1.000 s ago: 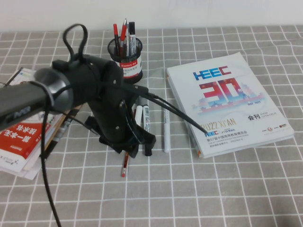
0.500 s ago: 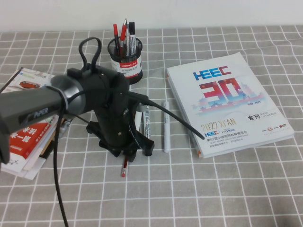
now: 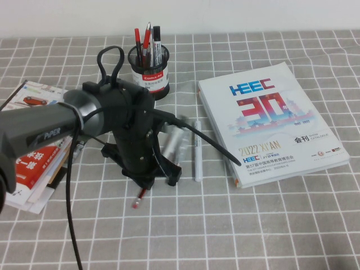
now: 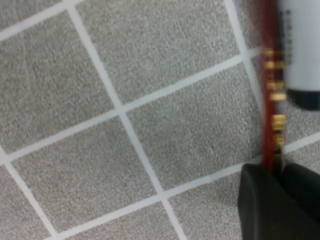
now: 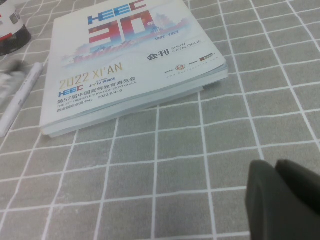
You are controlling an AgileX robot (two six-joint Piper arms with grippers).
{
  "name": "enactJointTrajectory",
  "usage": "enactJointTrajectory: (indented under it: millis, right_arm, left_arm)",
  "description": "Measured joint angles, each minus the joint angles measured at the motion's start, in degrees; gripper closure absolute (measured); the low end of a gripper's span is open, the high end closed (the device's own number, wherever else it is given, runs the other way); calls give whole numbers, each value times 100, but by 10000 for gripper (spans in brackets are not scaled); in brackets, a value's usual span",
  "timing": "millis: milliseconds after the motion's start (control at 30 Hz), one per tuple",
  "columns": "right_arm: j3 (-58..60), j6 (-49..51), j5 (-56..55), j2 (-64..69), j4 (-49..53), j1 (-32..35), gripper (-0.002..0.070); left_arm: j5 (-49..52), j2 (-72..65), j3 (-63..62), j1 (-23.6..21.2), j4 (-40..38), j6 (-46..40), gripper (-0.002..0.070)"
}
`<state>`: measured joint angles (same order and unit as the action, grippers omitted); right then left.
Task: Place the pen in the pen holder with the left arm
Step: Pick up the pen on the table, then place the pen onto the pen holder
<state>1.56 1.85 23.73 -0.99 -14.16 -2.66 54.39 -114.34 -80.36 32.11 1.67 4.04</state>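
We see the left arm (image 3: pixel 84 121) pitched down at centre-left of the frame, left gripper (image 4: pixel 277 172) pinching the pen (image 3: pixel 139 197) on the cloth. Versus earlier, the eraser end has swung left. Holder (image 3: pixel 149 72) at upper centre. Right gripper (image 5: pixel 280 172): fingers pressed together, held up over the cloth.
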Motion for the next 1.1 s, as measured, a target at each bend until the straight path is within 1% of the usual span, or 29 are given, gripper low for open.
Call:
enactJointTrajectory:
  millis: [67,333,400,467,600,733,767,867,1100]
  right_arm:
    - [0,0,0,0,0,0,691]
    - [0,0,0,0,0,0,691]
    - [0,0,0,0,0,0,691]
    - [0,0,0,0,0,0,691]
    - [0,0,0,0,0,0,691]
    - [0,0,0,0,0,0,691]
    - [0,0,0,0,0,0,691]
    - [0,0,0,0,0,0,691]
    - [0,0,0,0,0,0,691]
  left_arm:
    - [0,0,0,0,0,0,644]
    - [50,276,55,0,47,0,650]
    - [-91,587,166,0,47,0,650]
    - [-435,1001,381,0,47,0,650]
    - [-1694,1980,1181,0,47,12,650]
    - [-3738,2616,2086,0,47,15,650]
    - [-4438,2728,2312,0,47,15,650]
    - [-5887,2785,2642,-84,47,25,650]
    - [-8459,2314,2732,-563,47,102,650]
